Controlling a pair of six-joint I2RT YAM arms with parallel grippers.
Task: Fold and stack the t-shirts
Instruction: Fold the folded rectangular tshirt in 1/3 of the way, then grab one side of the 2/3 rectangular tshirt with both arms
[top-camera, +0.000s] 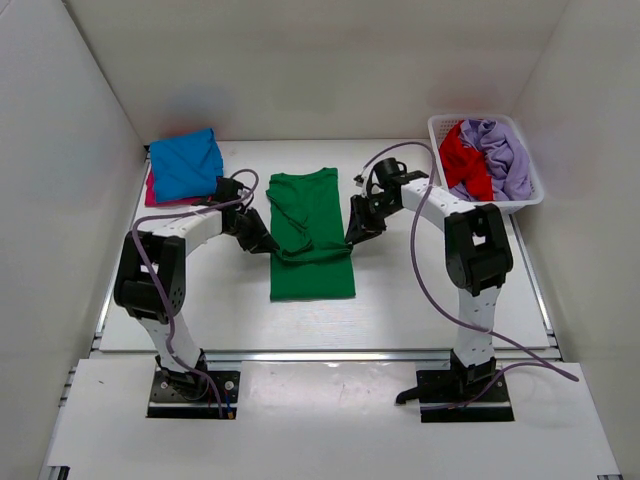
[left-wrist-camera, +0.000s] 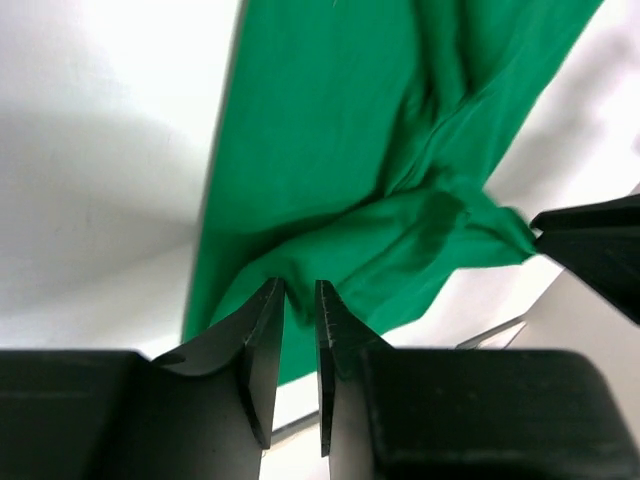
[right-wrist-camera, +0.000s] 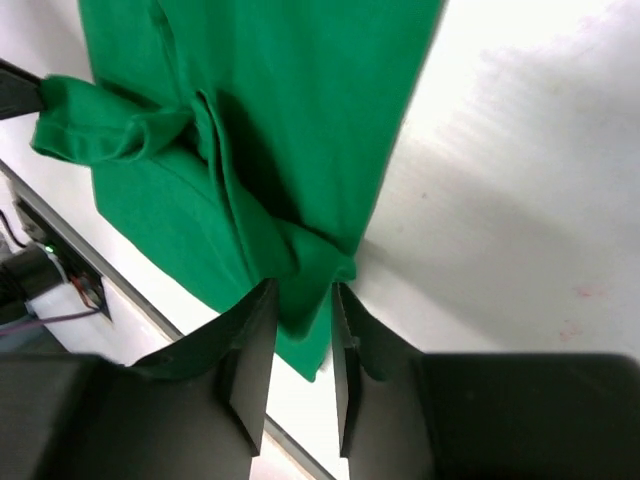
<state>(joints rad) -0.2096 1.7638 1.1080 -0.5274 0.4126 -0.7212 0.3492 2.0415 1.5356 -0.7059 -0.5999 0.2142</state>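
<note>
The left gripper (top-camera: 270, 246) at the green t-shirt's (top-camera: 312, 268) 9 o'clock edge and the right gripper (top-camera: 351, 238) at 3 o'clock both stand slightly parted, probably to let go of its folded-over end.

The top camera looks down from above and behind the arms (top-camera: 470, 250), from far. Each wrist camera looks closely along its own black fingers (left-wrist-camera: 255, 350). All share the bright green cloth t-shirt (top-camera: 312, 235) at the fingertips.

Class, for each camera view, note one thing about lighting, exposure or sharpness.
Top external view: soft even light, sharp throughout, only faint shadows on the table. Left wrist view: table blown out white at upper left, the left gripper's fingers near-black and soft-edged. Right wrist view: green t-shirt well exposed, table glaring at right.
</note>
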